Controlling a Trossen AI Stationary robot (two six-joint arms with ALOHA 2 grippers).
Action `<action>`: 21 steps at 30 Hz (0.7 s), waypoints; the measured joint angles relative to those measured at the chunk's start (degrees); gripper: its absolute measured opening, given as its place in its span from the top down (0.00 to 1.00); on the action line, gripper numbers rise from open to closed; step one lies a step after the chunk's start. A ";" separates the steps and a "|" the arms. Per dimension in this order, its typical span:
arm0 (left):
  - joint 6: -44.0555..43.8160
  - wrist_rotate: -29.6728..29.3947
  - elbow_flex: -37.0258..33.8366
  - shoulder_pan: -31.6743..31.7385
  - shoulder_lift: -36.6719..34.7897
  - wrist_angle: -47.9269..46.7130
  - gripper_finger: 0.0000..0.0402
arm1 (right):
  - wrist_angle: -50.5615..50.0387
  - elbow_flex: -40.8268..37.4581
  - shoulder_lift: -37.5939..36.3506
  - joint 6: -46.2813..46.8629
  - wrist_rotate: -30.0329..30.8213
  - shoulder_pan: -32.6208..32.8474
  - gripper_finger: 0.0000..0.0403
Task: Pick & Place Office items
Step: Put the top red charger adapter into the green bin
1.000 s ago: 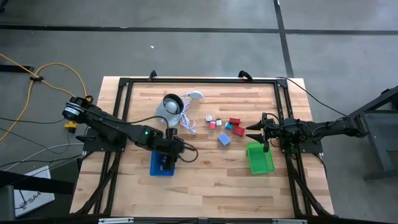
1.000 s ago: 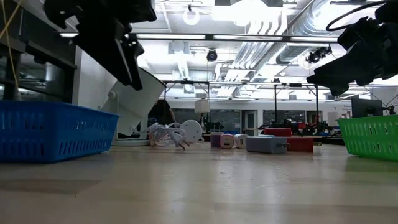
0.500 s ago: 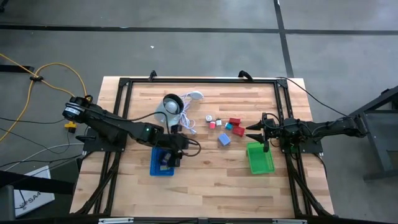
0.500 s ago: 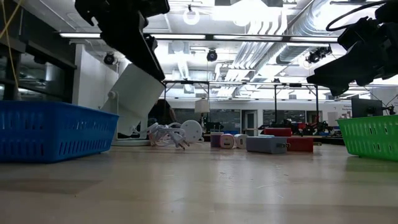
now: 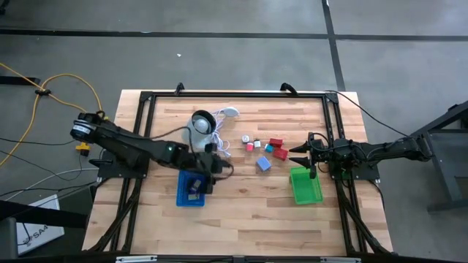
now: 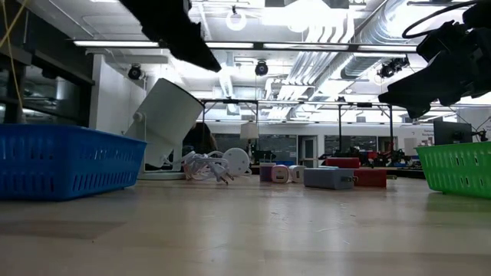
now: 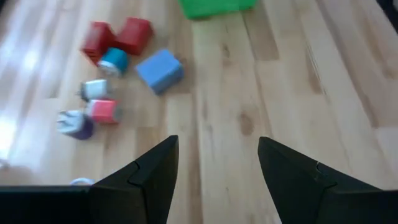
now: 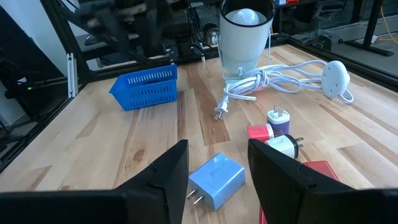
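The office items lie in a loose group on the wood right of centre: a pale-blue block [image 5: 263, 164], red blocks [image 5: 277, 149], a teal piece [image 5: 268, 148], a pink one [image 5: 249, 147] and white ones [image 5: 246, 138]. My left gripper [image 5: 213, 165] hangs open and empty over the far right corner of the blue tray [image 5: 183, 196], slanting down toward the group [image 7: 160, 70]. A small dark piece [image 5: 194, 191] shows inside that tray. My right gripper [image 5: 298, 155] waits open at the far end of the green tray [image 5: 307, 190].
A grey-white round object [image 5: 199, 124] with a coiled white cord [image 5: 221, 143] stands on the wood at the far side, left of the items. A black frame [image 5: 234, 93] runs around the table. Bare wood lies between the two trays.
My left gripper has risen from low over the blue tray and moved a little toward the table's right and far edges. It has tipped up from pointing steeply down to a shallower slant. Its fingers stay open.
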 joint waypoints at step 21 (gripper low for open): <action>-0.40 1.40 -18.15 5.23 -23.34 10.52 0.47 | 0.01 0.00 0.00 0.00 0.00 -0.01 0.62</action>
